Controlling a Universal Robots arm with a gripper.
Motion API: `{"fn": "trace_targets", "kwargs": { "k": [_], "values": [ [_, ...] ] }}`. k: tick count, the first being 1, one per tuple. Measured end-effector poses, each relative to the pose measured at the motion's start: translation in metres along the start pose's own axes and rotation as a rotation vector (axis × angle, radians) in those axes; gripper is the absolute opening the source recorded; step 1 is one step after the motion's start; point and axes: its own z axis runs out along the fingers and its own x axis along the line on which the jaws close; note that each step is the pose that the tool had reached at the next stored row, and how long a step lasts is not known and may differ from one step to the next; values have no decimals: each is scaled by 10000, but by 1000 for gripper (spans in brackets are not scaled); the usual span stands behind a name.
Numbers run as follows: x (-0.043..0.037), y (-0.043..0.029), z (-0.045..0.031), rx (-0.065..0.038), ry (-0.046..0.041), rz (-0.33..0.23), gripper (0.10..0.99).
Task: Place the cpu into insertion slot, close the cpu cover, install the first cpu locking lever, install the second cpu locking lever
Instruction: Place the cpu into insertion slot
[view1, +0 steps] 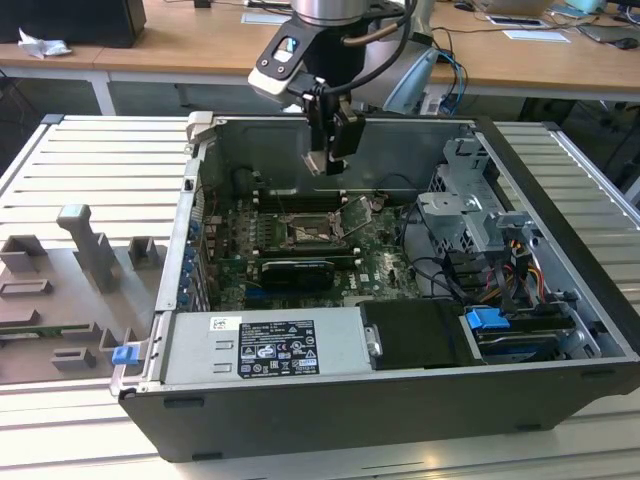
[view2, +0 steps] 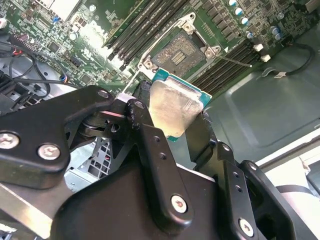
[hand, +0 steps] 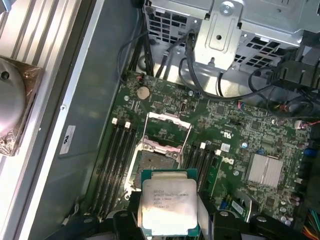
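Silver-topped cpu gripped above its open socket, not yet seated.

We see the gripper (view1: 328, 150) clamped on the cpu (view2: 172, 107), its black fingers (view2: 150, 145) pinching opposite edges with the pale metal top facing the second wrist view. In the exterior view the gripper hangs at upper centre, over the computer case (view1: 400, 420). The insertion slot (view1: 305, 232) lies lower in the frame and slightly toward the exterior view's left, well apart from the chip. The cpu cover (hand: 167, 116) stands swung open off the slot, so the dark socket is bare. In the first wrist view the chip's edges run nearly parallel to the slot's rim. We judge that downward gap and small sideways offset to be what matters.
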Motion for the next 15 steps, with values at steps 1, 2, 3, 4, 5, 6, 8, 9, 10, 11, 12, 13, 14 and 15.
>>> {"fn": "trace_targets", "kwargs": {
  "k": [1,2,3,4,5,6,8,9,10,11,12,13,14,15],
  "values": [
    [0,0,10,2,-5,8,525],
    [-1,-1,16,3,-10,20,525],
    [-1,-1,25,7,-18,42,525],
    [-1,-2,37,13,-27,85,525],
    [-1,-3,44,17,-32,117,525],
    [-2,-4,53,24,-38,165,525],
    [-3,-7,91,55,-72,476,525],
    [-3,-8,108,70,-91,685,525],
    [-3,-10,131,87,-108,964,525],
    [-4,-11,145,95,-116,1110,525],
    [-4,-12,159,103,-123,1238,525],
    [-5,-14,177,109,-130,1369,525],
    [-5,-15,195,113,-135,1451,525],
    [-5,-16,214,118,-136,1502,525]
  ]
}}
